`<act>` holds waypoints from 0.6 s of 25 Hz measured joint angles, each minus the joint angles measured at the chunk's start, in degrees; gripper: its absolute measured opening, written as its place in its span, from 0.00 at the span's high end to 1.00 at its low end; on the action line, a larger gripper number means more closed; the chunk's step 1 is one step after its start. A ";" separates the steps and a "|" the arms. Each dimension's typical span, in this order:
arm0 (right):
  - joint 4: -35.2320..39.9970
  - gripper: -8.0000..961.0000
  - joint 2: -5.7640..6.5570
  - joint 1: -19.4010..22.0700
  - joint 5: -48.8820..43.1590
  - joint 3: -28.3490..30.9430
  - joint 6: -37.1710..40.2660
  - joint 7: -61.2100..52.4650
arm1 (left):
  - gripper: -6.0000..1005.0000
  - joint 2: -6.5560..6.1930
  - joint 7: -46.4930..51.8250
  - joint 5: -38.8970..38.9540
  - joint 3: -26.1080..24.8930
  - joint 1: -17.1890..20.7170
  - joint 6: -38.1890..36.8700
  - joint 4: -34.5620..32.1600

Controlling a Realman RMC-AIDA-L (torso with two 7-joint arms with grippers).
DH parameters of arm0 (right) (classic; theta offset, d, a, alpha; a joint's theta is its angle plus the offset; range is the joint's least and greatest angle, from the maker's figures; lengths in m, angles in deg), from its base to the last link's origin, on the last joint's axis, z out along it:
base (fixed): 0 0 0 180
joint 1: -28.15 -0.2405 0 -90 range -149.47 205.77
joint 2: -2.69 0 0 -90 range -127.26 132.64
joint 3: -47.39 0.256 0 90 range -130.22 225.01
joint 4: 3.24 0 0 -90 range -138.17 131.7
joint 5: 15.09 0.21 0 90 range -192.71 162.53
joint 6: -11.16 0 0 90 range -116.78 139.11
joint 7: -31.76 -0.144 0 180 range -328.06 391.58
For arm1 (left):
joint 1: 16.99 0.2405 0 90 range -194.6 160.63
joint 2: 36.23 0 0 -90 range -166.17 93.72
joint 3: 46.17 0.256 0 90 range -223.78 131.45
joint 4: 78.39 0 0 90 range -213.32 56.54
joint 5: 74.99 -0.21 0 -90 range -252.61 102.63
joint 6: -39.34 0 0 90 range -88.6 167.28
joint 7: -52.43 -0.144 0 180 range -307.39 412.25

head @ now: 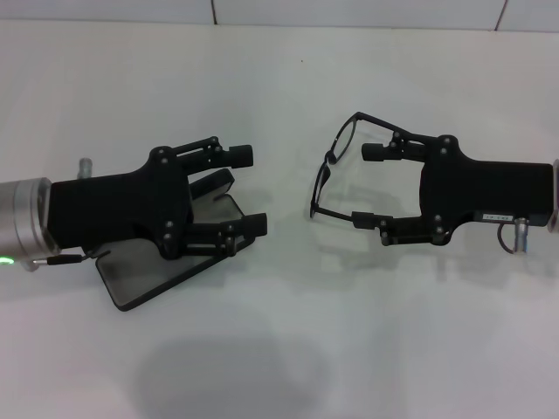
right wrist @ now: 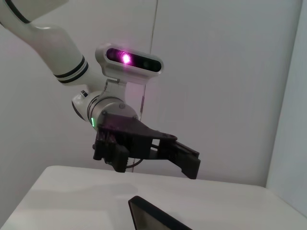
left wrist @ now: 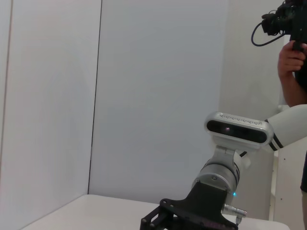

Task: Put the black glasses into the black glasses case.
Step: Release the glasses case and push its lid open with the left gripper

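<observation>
My head camera looks steeply down at the white table (head: 288, 349), close in, both grippers in frame. My left wrist camera faces level across the table at the right gripper (left wrist: 158, 221) and its arm, wall behind. My right wrist camera looks back level at the left gripper (right wrist: 184, 160) above the table (right wrist: 230, 206). The wrist views face each other; all three share the table.

White table (head: 288, 349) under plain pale wall panels (left wrist: 153, 96), evenly lit
</observation>
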 joint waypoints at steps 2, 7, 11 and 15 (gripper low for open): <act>-0.05 0.17 -0.01 0.08 0.01 0.01 0.00 0.00 | 0.13 0.01 -0.16 0.21 0.00 -0.01 0.03 0.00; 0.30 0.17 -0.03 0.37 0.02 -0.03 0.10 0.00 | 0.14 0.11 -0.29 0.78 0.00 -0.03 0.07 0.00; 0.35 0.17 -0.03 0.42 0.02 0.12 0.22 0.00 | 0.15 0.18 -0.30 1.12 -0.13 0.14 0.23 0.01; 0.33 0.17 -0.03 0.60 0.18 0.26 0.40 0.00 | 0.16 0.25 2.87 3.00 -0.08 -0.10 0.52 2.62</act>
